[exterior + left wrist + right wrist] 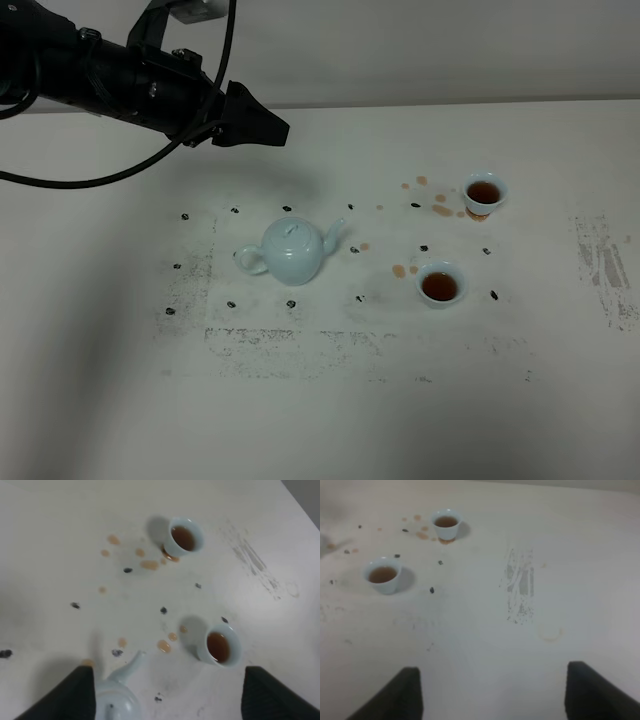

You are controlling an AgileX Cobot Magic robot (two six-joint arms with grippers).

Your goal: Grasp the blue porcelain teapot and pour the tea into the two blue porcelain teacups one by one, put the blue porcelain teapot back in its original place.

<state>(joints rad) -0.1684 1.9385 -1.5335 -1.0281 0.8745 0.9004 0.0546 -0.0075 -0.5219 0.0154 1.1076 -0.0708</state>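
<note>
Teapot point(292, 249) down on the table point(500, 400), both teacups filled.
Pale blue glossy pot, knobbed lid, loop handle pointing left, spout toward the cups; far teacup point(485, 191) and near teacup point(440, 284) hold dark tea, brown drips point(437, 208) on the table around them. Left gripper point(262, 122) hangs above and behind the pot, fingers spread, nothing held. Right gripper point(492, 692) fingers also spread wide, nothing between them.
</note>
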